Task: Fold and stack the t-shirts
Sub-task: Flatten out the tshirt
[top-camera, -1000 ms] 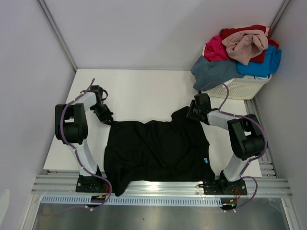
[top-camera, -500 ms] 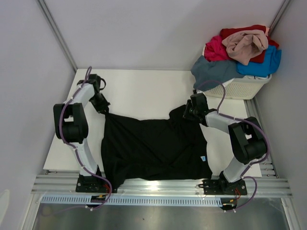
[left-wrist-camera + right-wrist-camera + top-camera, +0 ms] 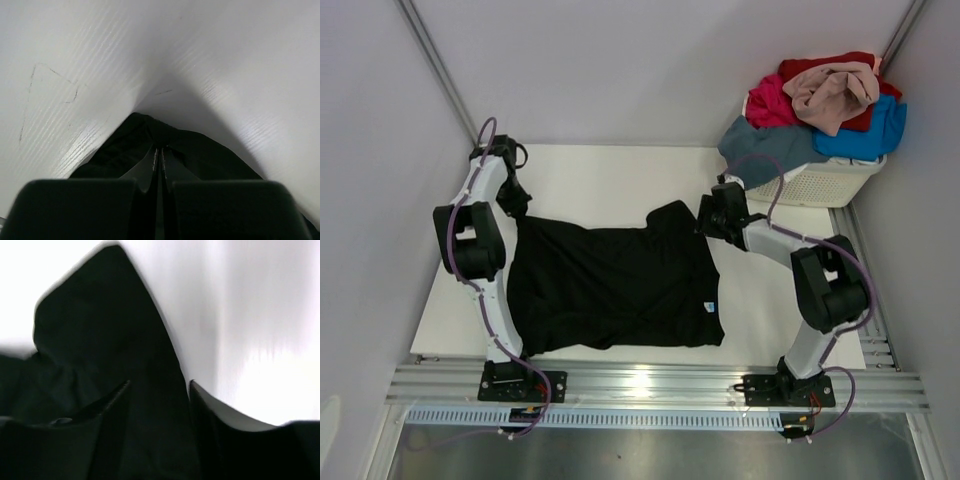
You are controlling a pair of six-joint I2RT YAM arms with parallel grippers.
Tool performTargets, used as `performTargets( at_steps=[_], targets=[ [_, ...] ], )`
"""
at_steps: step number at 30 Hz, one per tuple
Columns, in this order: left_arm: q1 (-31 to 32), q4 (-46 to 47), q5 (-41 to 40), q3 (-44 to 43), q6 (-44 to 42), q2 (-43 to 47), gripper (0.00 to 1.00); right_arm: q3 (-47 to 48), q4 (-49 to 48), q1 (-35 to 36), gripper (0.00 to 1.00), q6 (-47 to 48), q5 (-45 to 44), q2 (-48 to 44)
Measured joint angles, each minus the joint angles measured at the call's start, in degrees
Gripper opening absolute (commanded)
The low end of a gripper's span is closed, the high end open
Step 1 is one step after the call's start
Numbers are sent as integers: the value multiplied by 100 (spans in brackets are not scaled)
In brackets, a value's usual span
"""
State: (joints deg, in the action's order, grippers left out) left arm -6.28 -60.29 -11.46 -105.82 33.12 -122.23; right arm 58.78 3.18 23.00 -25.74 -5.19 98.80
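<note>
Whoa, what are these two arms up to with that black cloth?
Two robot arms have a black t-shirt spread flat on the table, not yet folded. The left gripper is shut on its far left corner; the right gripper sits at the far right corner, jaws apart. More shirts wait heaped on the white basket.
</note>
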Motion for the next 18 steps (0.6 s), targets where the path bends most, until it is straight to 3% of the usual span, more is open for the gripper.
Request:
performTargets(
  at_steps=[2,10,14,18],
  targets=[
    [-42,-50,0,33,2,-48,1,457,-2,-24,66,72,-20,428],
    [-44,-48,-48,339,2,-39,0,1978,44,-153,68,208,87,1996],
    [-44,-44,-79,341,11,-39,0,2586,48,-208,64,221,195,2441],
    [-44,-46,-105,339,44,-39,1,2973,48,-243,51,210,302,2732]
  ],
)
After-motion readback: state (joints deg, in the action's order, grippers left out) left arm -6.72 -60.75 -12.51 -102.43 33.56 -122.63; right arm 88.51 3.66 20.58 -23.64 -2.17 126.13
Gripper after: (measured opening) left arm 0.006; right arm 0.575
